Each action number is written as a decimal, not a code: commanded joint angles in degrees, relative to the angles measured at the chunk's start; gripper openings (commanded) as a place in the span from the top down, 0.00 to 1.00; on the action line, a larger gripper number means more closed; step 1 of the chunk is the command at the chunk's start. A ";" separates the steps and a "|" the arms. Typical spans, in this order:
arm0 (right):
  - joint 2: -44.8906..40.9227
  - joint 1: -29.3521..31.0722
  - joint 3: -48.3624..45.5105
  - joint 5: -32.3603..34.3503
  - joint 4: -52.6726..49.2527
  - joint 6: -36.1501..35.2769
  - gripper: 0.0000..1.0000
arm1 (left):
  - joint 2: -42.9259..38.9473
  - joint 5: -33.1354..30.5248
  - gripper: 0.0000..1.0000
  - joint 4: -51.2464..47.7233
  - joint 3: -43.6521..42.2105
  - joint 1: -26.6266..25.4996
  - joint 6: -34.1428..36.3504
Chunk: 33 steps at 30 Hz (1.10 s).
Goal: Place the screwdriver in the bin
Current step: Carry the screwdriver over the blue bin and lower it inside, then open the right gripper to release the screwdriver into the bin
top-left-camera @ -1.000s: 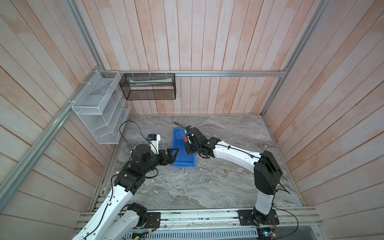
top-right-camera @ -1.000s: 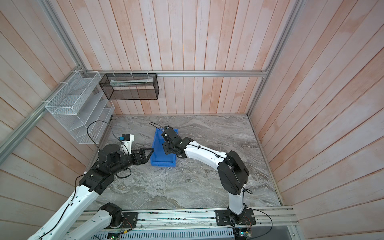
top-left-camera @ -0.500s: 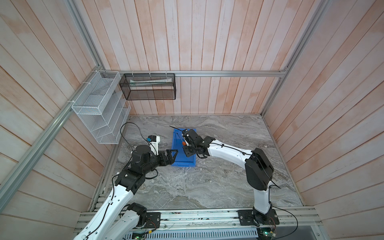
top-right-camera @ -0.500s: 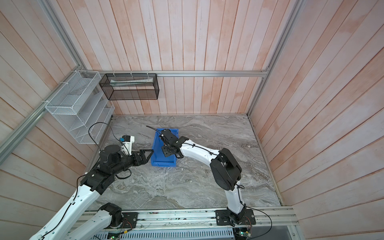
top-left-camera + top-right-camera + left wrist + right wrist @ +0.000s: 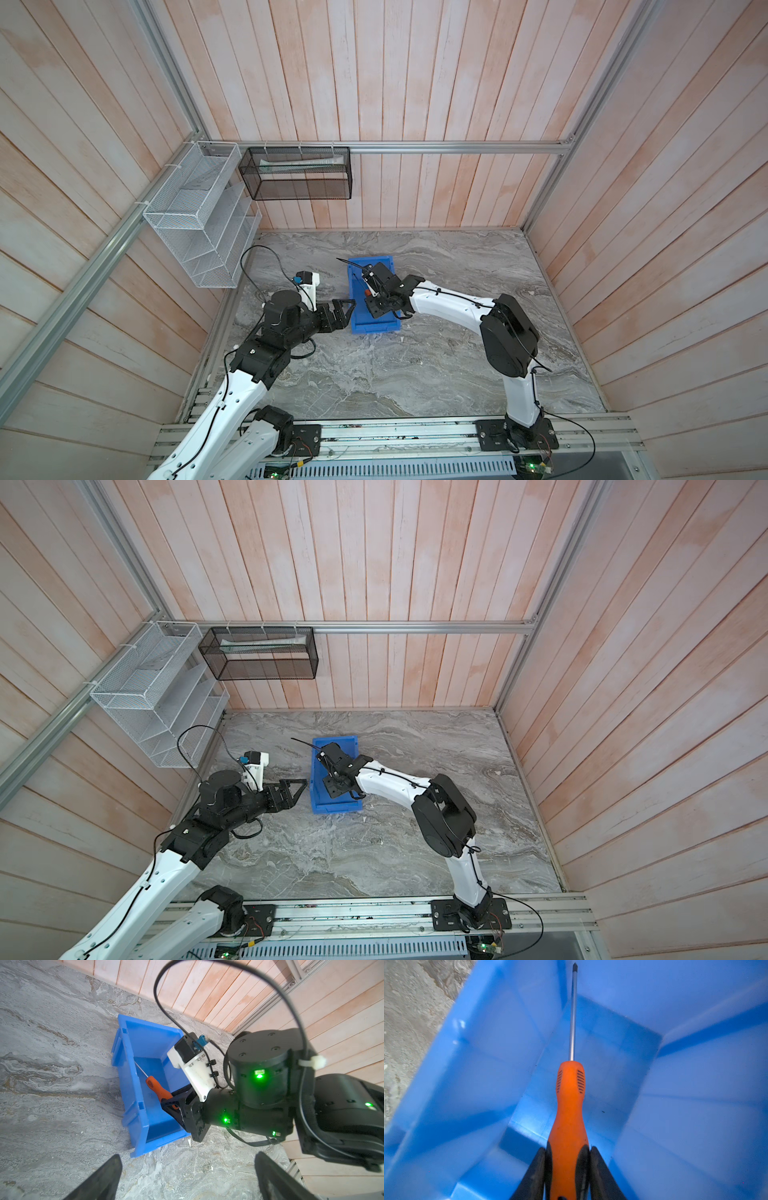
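Clenched jaws are shown on the right gripper (image 5: 568, 1152), closed upon the screwdriver (image 5: 569, 1105) at the black rear part of its orange handle, one finger pressed to each side; the tool is held within the bin (image 5: 695, 1105), with the thin shaft tilted toward the blue wall ahead; whether the tip touches that wall cannot be told; in the left wrist view the screwdriver (image 5: 154, 1086) is seen inside the bin (image 5: 128, 1076), its shaft partly hidden behind the nearer wall; the jaws of the left gripper (image 5: 188, 1156) are spread wide and nothing is held between them; in both top views the left gripper (image 5: 349, 313) (image 5: 301, 789) is placed just beside the bin's left wall, though contact cannot be judged; the bin (image 5: 372, 326) (image 5: 318, 804) is set on the grey marbled table (image 5: 415, 365), toward the left of its middle.
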 commanded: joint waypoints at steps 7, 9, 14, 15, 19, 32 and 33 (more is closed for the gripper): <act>3.32 0.00 0.81 1.28 -2.33 -0.78 0.67 | -0.67 0.46 0.00 0.75 -0.91 0.36 -0.22; 3.57 0.01 0.78 1.27 -2.25 -0.67 0.65 | -0.77 0.35 0.00 0.49 -0.86 0.42 -0.05; 3.49 0.00 0.49 1.42 -1.92 -0.25 0.57 | -1.12 -0.01 0.00 0.14 -0.86 0.40 0.13; 3.41 -0.03 0.37 1.43 -1.83 -0.15 0.56 | -1.20 -0.01 0.00 0.12 -0.85 0.40 0.11; 2.91 -0.02 0.34 1.27 -1.68 0.02 0.53 | -1.80 -0.27 0.00 0.07 -0.87 0.49 0.13; -5.79 -0.12 -0.70 -0.87 2.60 1.69 0.44 | -1.65 -0.78 0.00 0.16 -0.33 0.76 0.39; -6.79 -0.07 -0.93 -0.78 3.16 1.95 0.42 | -1.66 -1.02 0.00 0.17 -0.29 0.76 0.48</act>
